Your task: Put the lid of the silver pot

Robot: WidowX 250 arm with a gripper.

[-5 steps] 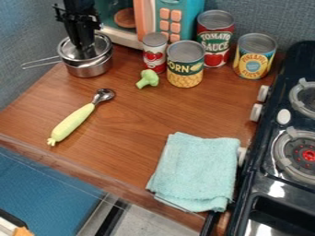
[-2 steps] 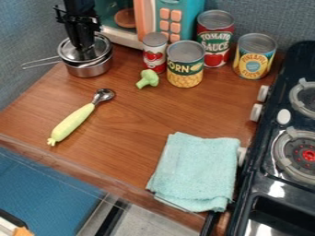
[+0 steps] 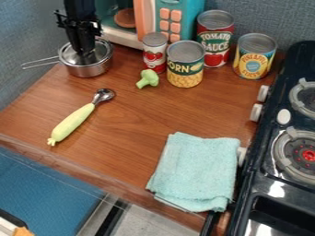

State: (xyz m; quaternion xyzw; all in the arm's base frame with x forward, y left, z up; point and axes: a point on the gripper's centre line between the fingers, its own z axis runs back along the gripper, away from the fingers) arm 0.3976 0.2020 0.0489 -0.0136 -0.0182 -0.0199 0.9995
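Observation:
At the upper left, the black gripper (image 3: 86,52) hangs straight down over the silver pot (image 3: 90,71), shut on the middle of the metal lid (image 3: 70,58). The lid lies low at the pot's mouth, looking nearly level, with its rim close to the pot's rim. Black fingers cover the lid's handle. The pot stands upright at the back left of the wooden counter, its wire handle pointing left.
Right of the pot are a toy microwave (image 3: 146,20), a green broccoli piece (image 3: 148,79) and several cans, including the corn can (image 3: 185,64). A yellow-handled scoop (image 3: 73,122) lies in front; a towel (image 3: 195,170) and stove (image 3: 277,179) are farther right.
The lid has come down slightly and leveled out on the pot, with the gripper shifting a little downward. Other objects have kept their places.

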